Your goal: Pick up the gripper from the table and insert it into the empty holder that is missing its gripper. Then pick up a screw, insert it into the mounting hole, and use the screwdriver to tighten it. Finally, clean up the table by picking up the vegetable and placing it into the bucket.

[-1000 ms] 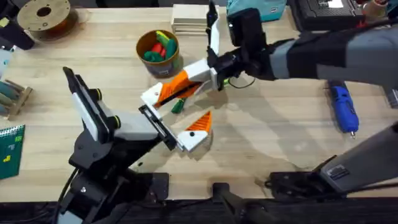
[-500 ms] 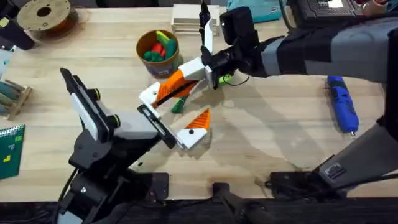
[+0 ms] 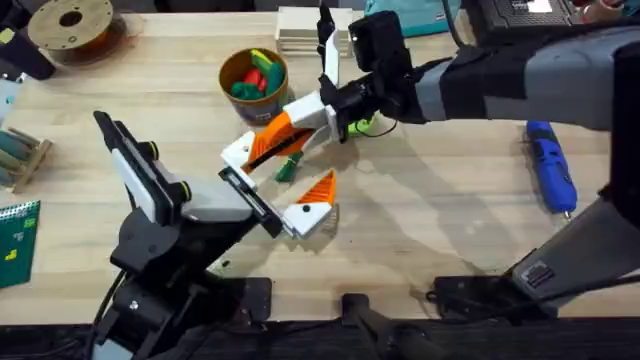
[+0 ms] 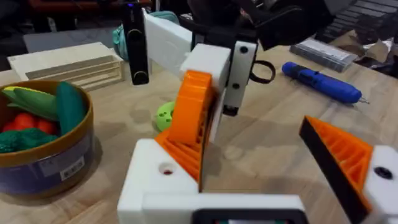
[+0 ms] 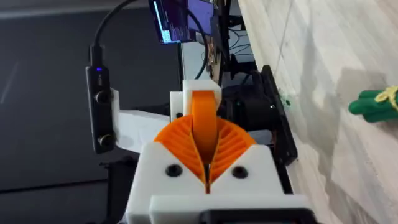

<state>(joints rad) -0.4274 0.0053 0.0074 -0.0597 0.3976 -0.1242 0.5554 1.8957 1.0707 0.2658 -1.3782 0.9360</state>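
Pale wood planks make up your table (image 3: 450, 210), and the landmark to steer by is the round bucket (image 3: 254, 82) near its far edge, already holding green, red and yellow toy vegetables. Your right gripper (image 3: 262, 152) has crossed to just in front of that bucket and is clamped on the white-and-orange gripper piece (image 3: 278, 138), its orange pads pressed against the part in the right wrist view (image 5: 205, 134). A small green vegetable (image 3: 286, 168) lies on the wood just nearer you than the held piece. Your left gripper (image 3: 300, 214) sits further toward you from the bucket, low over the table; you cannot tell from these views how wide its fingers stand. Well to the right of the bucket, the blue screwdriver (image 3: 552, 175) lies flat on the wood.
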